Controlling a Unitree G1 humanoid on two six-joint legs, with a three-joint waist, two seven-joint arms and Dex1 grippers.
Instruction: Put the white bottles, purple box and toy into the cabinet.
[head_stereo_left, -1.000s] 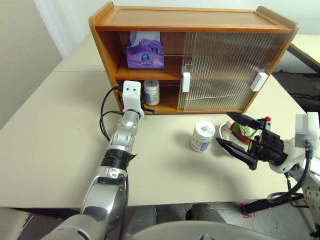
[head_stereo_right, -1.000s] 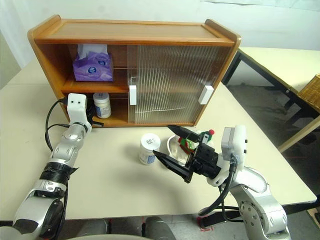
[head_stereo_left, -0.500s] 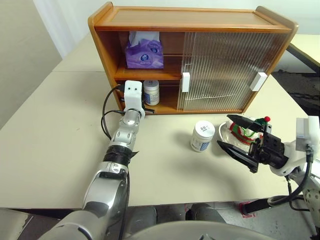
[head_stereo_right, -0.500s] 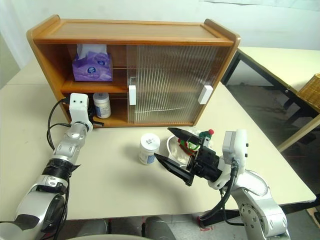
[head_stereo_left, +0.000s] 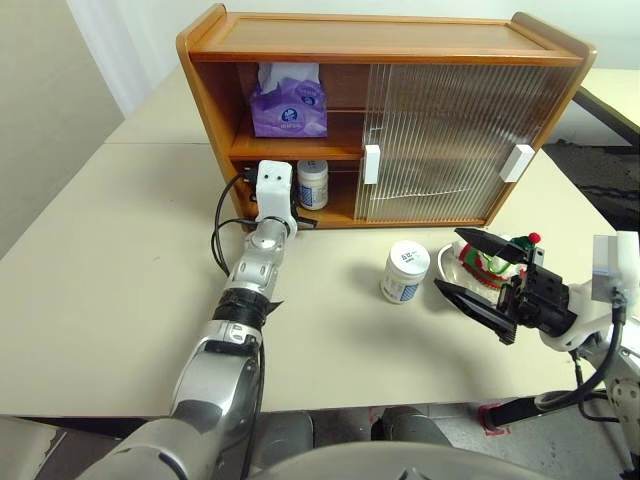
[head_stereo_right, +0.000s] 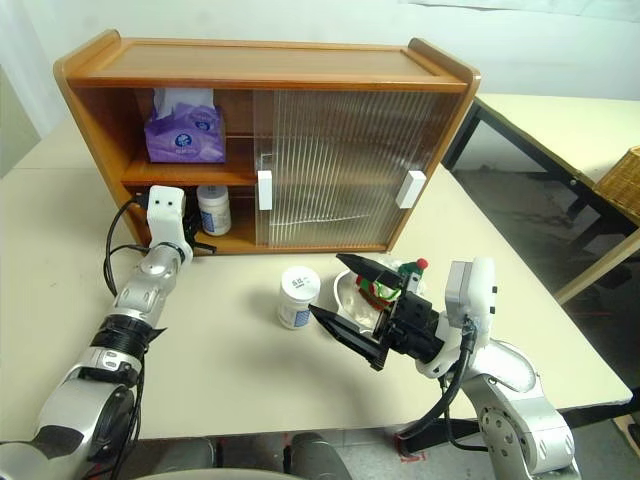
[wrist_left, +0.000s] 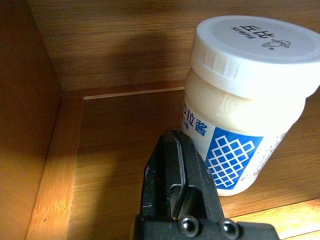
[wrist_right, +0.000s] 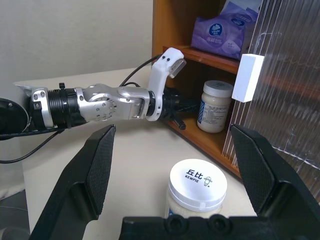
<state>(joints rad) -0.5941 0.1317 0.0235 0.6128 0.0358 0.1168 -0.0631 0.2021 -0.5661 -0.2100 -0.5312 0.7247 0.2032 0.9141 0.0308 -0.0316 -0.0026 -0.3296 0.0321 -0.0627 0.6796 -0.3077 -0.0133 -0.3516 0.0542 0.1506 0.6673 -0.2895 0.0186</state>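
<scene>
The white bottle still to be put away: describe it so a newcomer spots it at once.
Start at the wooden cabinet on the table and look just in front of its ribbed sliding doors. The bottle on the tabletop stands upright beside the toy. Its twin already sits on the cabinet's lower shelf.

The cabinet (head_stereo_left: 300, 40) is smooth reddish wood with a satin sheen; its 2 doors (head_stereo_left: 450, 140) are ribbed translucent plastic. The bottles (wrist_left: 240, 100) are glossy white plastic. The table (head_stereo_left: 100, 260) looks matt beige.

purple box (head_stereo_right: 185, 131) top shelf | bottle (head_stereo_right: 214, 210) lower shelf | second bottle (head_stereo_right: 298, 296) on table (head_stereo_right: 250, 360) | right claw (head_stereo_right: 352, 306) open
</scene>
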